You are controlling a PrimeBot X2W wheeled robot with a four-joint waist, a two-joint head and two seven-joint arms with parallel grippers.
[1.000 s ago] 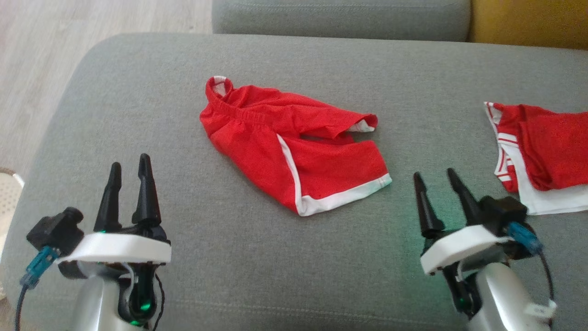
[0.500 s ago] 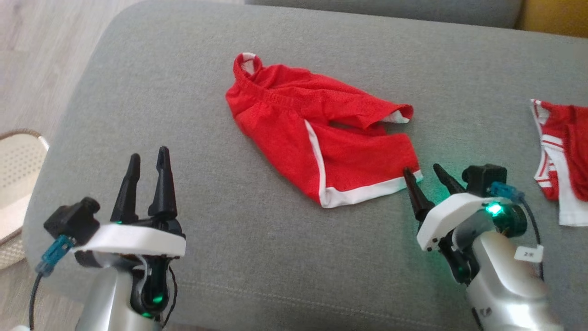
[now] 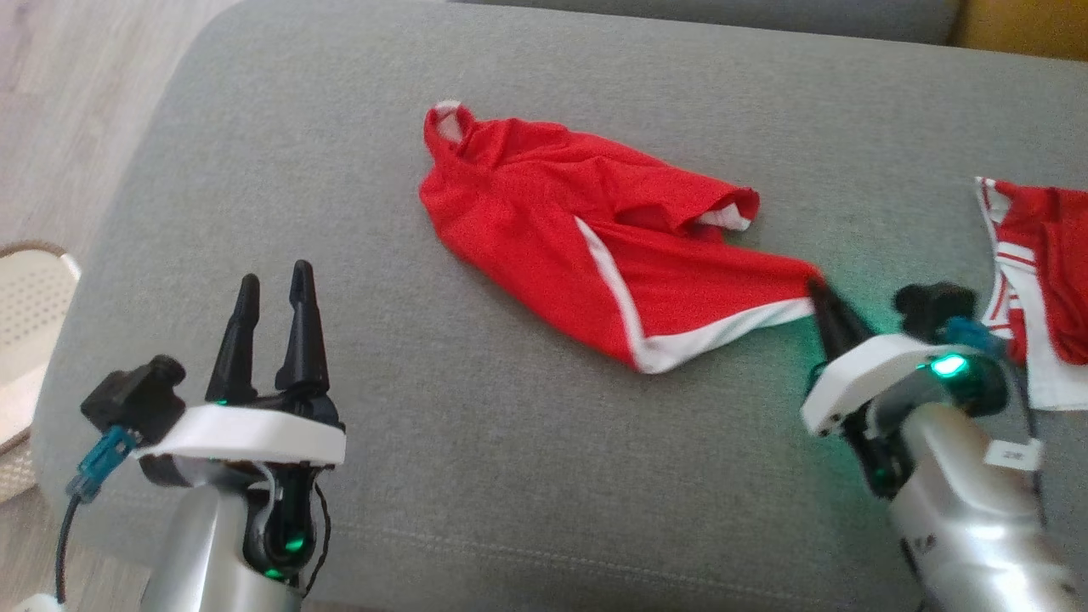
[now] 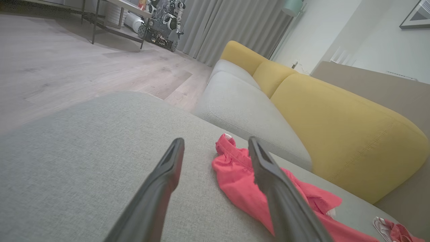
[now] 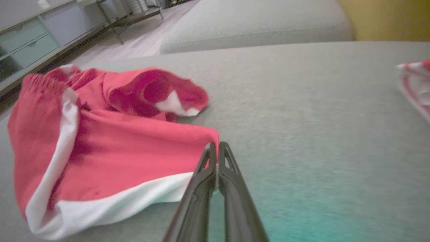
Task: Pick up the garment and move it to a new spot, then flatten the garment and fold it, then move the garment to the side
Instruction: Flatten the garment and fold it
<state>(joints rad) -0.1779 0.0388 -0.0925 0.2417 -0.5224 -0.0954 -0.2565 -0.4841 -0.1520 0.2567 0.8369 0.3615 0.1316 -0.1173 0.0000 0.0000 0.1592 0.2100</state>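
Observation:
The garment [image 3: 586,238] is a pair of red shorts with white trim, lying crumpled on the grey sofa cushion [image 3: 476,450]. My right gripper [image 3: 823,299] is shut on the right corner of its hem, and the cloth is drawn out toward it. In the right wrist view the fingers meet on the garment [image 5: 111,151] at its near corner, gripper [image 5: 217,148]. My left gripper [image 3: 274,285] stands open above the cushion at the lower left, apart from the cloth. In the left wrist view that gripper [image 4: 215,144] is open, with the garment [image 4: 235,178] beyond its fingertips.
A second red and white garment [image 3: 1041,272] lies at the cushion's right edge. A pale woven basket [image 3: 25,297] stands on the floor to the left. A yellow sofa back [image 4: 336,127] and another grey cushion [image 4: 242,111] lie beyond.
My right gripper has moved up to the garment's hem corner and shut on it, pulling the cloth out to the right. The head camera shifted between the earliest frame and now. The left gripper stays open.

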